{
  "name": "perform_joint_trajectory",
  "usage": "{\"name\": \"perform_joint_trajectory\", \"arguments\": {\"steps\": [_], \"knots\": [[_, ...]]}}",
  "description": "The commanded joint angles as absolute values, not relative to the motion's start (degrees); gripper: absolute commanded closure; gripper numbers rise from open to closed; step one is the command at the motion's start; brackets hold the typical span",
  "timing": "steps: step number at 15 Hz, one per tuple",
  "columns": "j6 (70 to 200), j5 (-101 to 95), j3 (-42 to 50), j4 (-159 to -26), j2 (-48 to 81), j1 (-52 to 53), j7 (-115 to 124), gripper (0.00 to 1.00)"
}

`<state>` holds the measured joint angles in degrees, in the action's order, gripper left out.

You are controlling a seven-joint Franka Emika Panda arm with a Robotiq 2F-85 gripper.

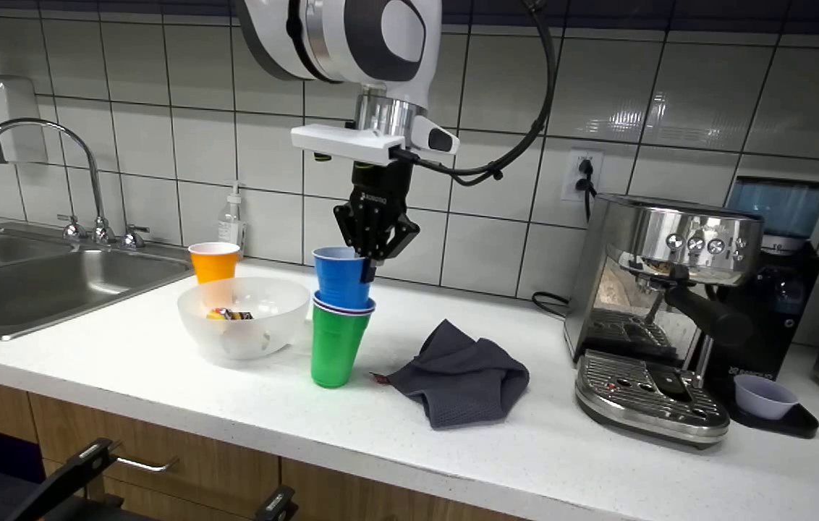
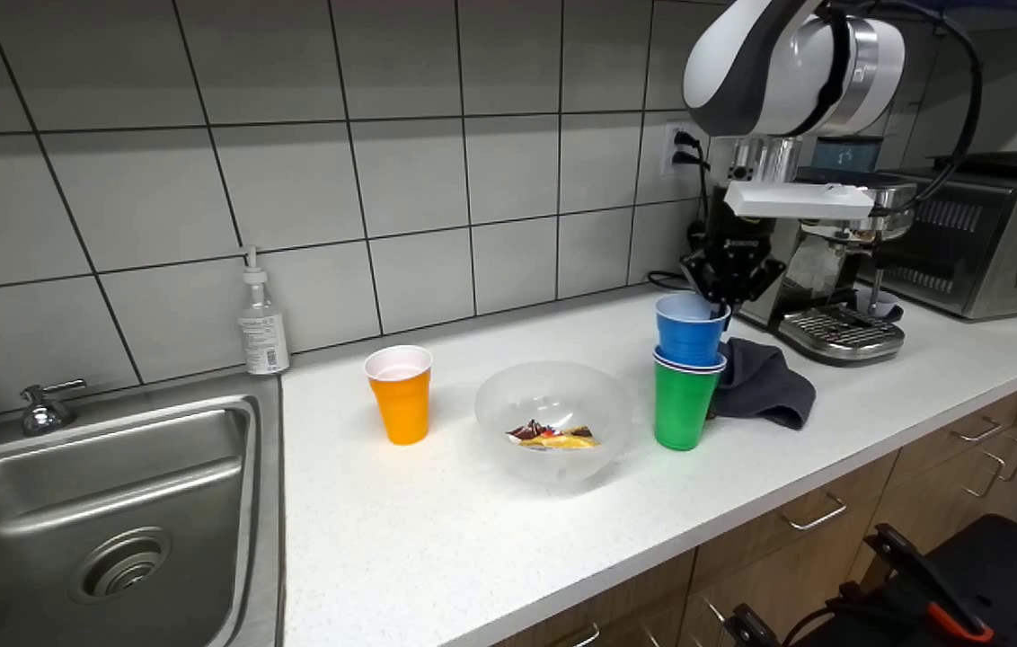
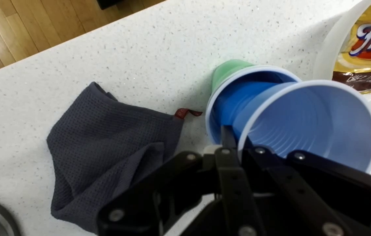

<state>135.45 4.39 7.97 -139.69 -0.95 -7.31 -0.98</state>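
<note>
My gripper [image 3: 238, 140] is shut on the near wall of a blue cup [image 3: 303, 121], one finger inside the cup and one outside. In both exterior views the gripper [image 1: 368, 269] [image 2: 718, 313] points down at that cup's rim. Below it a green cup [image 1: 337, 347] [image 2: 684, 409] stands upright on the counter. Another blue-walled rim [image 3: 209, 123] sits in the green cup's mouth, and the lower part of the held blue cup reaches into it. The held cup's base is hidden there. From the wrist view, the held cup leans toward the bowl side.
A dark grey cloth [image 1: 464, 376] lies beside the green cup. On its opposite side stands a frosted bowl [image 2: 508, 391] with wrapped snacks [image 2: 553, 438], then an orange cup [image 2: 402, 404]. A sink [image 2: 266, 503], soap bottle [image 2: 263, 337] and espresso machine [image 1: 670, 224] flank the counter.
</note>
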Motion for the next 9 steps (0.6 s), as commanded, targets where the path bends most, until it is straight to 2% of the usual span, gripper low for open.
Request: {"name": "perform_joint_trajectory", "arguments": {"steps": [1, 9], "knots": [[136.23, 2.78, 7.45, -139.74, -0.60, -7.09, 1.45, 0.99], [135.75, 2.81, 7.39, -140.01, -0.17, -6.65, 1.41, 0.99]]}}
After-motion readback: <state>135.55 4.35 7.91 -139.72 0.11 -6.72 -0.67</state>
